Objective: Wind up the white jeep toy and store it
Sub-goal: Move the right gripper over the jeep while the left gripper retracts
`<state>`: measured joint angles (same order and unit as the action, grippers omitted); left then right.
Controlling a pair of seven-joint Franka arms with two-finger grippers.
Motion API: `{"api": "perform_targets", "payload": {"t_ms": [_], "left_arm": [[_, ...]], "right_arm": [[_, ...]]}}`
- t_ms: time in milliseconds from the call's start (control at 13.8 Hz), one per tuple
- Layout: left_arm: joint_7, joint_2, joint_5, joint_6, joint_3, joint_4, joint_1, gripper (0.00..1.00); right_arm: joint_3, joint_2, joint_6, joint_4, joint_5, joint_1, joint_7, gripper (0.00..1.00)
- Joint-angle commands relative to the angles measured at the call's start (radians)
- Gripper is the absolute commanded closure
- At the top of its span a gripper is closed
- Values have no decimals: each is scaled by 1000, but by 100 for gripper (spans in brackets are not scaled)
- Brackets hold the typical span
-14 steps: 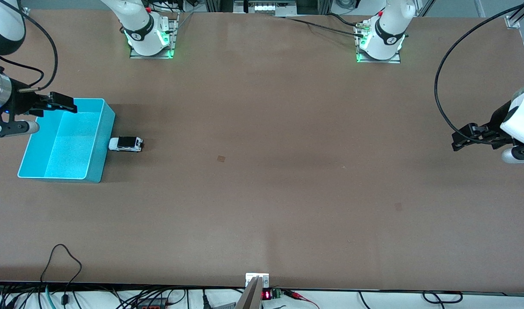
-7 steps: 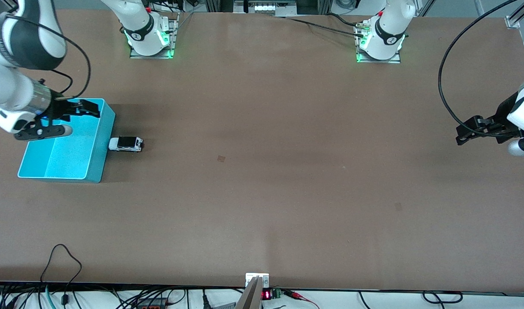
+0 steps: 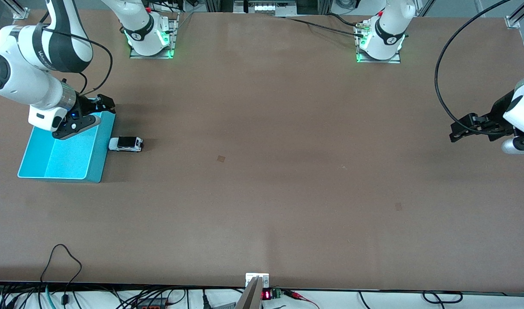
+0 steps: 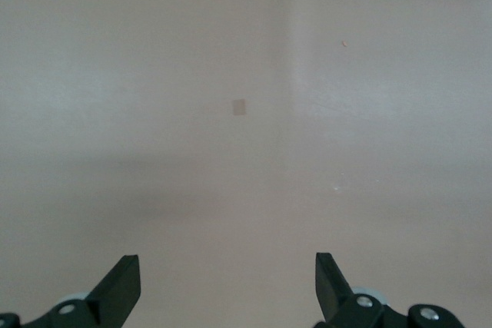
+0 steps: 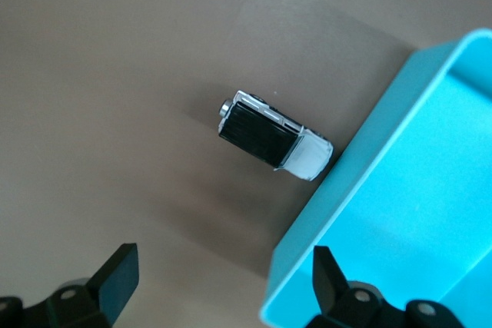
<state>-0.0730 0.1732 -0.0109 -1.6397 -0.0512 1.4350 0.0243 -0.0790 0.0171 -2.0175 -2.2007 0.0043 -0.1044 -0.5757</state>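
Observation:
The white jeep toy, with a black roof, stands on the table with its nose touching the side wall of the turquoise bin. My right gripper hangs open and holds nothing. It is over the bin's corner that lies farthest from the front camera, on the jeep's side. The bin has nothing in it. My left gripper waits open and holds nothing, above bare table at the left arm's end.
A small brown square patch marks the tabletop near the middle. Cables lie along the table's front edge. The two arm bases stand at the edge farthest from the front camera.
My right gripper has swung across the bin from the table's end toward the jeep's side. The left gripper has barely shifted. The jeep and the bin have not moved.

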Motion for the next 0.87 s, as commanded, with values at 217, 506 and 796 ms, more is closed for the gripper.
{"api": "perform_targets", "payload": {"t_ms": [217, 506, 796], "left_arm": [[25, -20, -29, 24, 5, 4, 2, 0], [24, -20, -29, 32, 7, 4, 2, 0], [24, -21, -26, 29, 5, 4, 2, 0]], "right_arm": [[-50, -64, -174, -51, -39, -38, -485, 0], [-53, -141, -295, -79, -151, -27, -550, 0], [-76, -170, -420, -126, -246, -14, -550, 0]]}}
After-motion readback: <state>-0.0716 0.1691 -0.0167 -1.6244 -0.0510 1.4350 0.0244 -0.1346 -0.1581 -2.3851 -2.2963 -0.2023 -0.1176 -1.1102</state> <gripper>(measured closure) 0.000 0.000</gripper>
